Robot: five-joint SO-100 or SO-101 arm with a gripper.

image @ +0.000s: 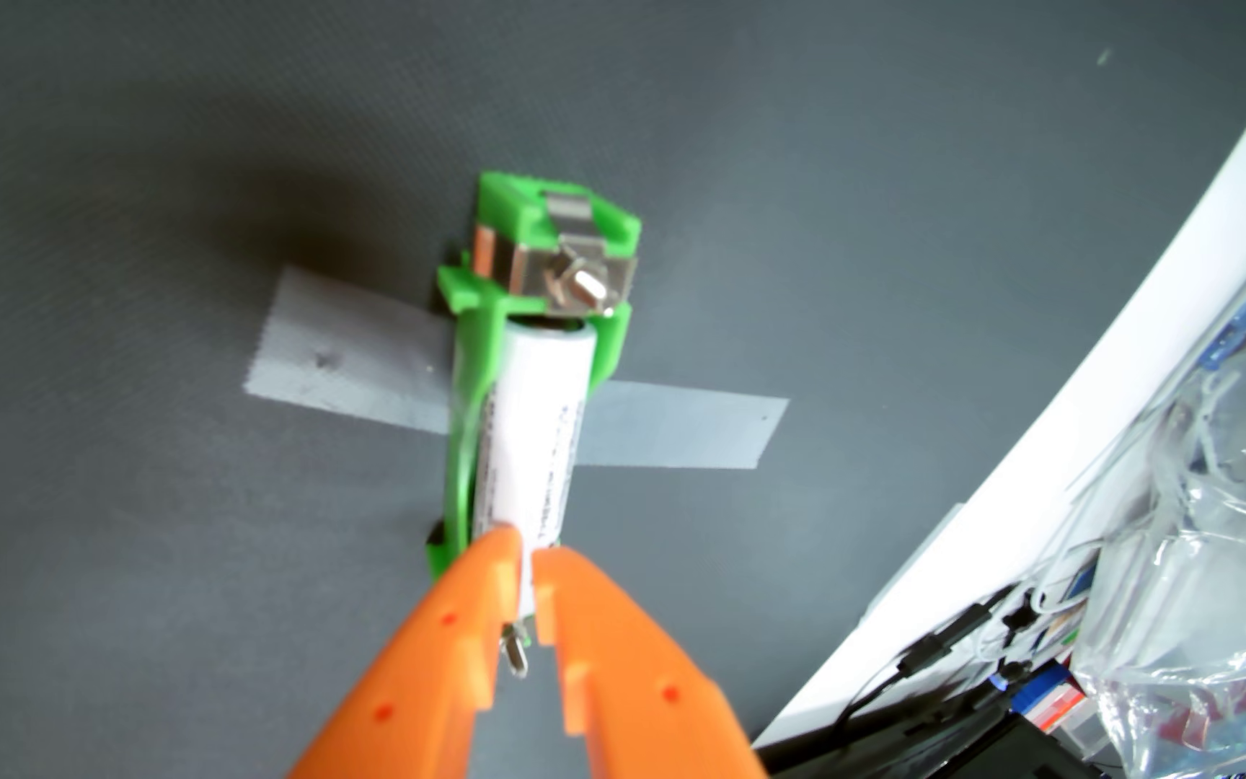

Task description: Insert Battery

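Observation:
A white cylindrical battery (537,427) lies lengthwise in a green plastic holder (508,217) that is taped to the dark grey mat. The holder's far end has a metal contact plate with a screw (586,285). My orange gripper (530,543) enters from the bottom of the wrist view. Its two fingertips (489,577) are close together over the battery's near end, with the battery showing in the narrow gap between them. Whether they pinch the battery or only touch it is not plain. A small metal terminal (515,655) of the holder shows between the fingers, lower down.
Grey tape strips (343,359) hold the holder to the dark mat (155,187). The mat's white curved edge (1054,412) runs down the right side. Beyond it lie clear plastic bags (1219,524), cables and small boxes.

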